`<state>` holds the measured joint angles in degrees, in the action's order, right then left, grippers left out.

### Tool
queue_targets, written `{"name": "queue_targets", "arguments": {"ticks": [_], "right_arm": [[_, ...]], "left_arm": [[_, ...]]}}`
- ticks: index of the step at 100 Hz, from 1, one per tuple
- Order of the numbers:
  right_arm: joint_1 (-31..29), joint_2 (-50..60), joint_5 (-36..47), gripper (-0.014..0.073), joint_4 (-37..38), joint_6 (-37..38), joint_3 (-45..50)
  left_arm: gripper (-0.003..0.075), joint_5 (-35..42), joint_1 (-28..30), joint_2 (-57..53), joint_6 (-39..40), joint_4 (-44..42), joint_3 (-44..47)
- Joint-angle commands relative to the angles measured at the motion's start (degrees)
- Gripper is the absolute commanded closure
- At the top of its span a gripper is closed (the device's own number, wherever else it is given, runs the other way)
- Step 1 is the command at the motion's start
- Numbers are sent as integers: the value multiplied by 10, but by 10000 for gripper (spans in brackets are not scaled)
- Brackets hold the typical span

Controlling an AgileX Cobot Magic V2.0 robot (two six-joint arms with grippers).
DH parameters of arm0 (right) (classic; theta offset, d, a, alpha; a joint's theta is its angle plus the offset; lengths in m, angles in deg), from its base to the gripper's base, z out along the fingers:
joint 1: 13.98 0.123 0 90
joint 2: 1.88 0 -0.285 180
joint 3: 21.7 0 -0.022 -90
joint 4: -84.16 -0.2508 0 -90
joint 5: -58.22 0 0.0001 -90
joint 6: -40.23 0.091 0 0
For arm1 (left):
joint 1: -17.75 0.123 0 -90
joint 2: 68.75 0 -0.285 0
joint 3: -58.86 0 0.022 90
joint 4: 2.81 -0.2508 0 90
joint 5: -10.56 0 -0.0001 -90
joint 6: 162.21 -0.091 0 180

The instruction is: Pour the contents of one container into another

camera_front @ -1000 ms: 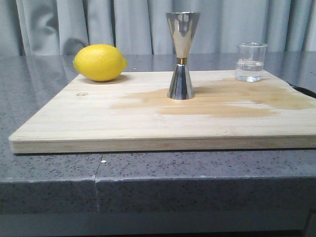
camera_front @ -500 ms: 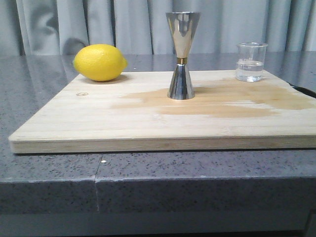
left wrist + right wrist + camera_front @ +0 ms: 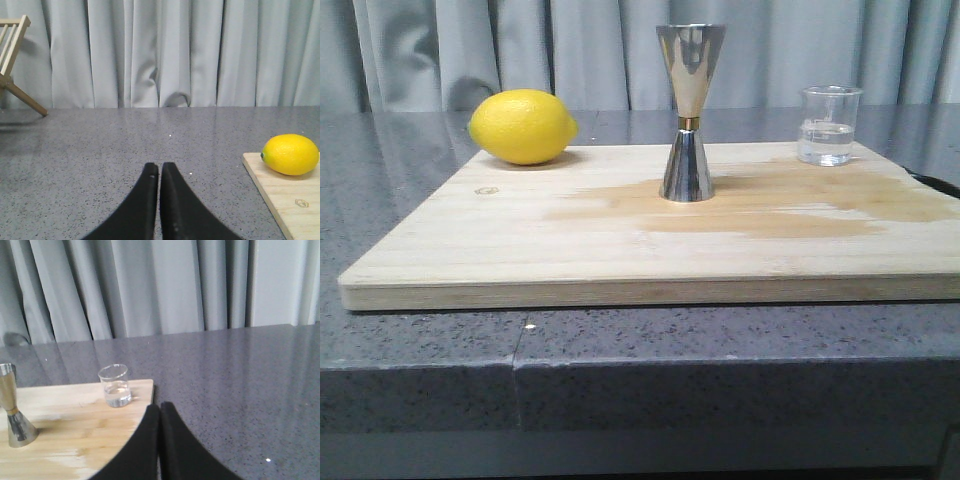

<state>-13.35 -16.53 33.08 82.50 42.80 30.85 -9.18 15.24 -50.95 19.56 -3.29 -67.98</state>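
Nothing started, I judge. Beaker [image 3: 829, 126] with water at right-centre of front frame, on board [image 3: 520, 250]; jigger [image 3: 689, 112] upright mid-frame. I see left tool [image 3: 159, 172] and right tool [image 3: 159, 412] closed, empty. Grasp, pour remain.

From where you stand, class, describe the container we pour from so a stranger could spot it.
Find the wooden board on the grey counter. At its far right corner stands a small clear glass beaker holding a little clear liquid. Unlike the tall steel jigger mid-board, it is short and transparent.

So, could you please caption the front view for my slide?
Lemon, steel jigger and part-filled glass beaker stand apart on a damp-stained wooden board.
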Motion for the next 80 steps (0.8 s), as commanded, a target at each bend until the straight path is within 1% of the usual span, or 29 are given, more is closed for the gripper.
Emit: {"name": "queue_targets", "arguments": {"ticks": [1,9,18,32,46,80], "right_arm": [[-4,-53,-17,669,0,-19,-68],[-4,-92,-39,669,0,-19,-111],[-4,-121,-30,669,0,-19,-132],[-4,-135,-10,669,0,-19,-133],[-4,-136,-8,669,0,-19,-133],[-4,-136,-8,669,0,-19,-133]], "left_arm": [[739,-8,-1,59,5,5,-68],[739,-25,-1,105,5,5,-108],[739,-21,-1,138,5,5,-130],[739,-11,-1,164,5,5,-132],[739,-23,-1,176,5,5,-131],[739,-21,-1,176,5,5,-127]]}}
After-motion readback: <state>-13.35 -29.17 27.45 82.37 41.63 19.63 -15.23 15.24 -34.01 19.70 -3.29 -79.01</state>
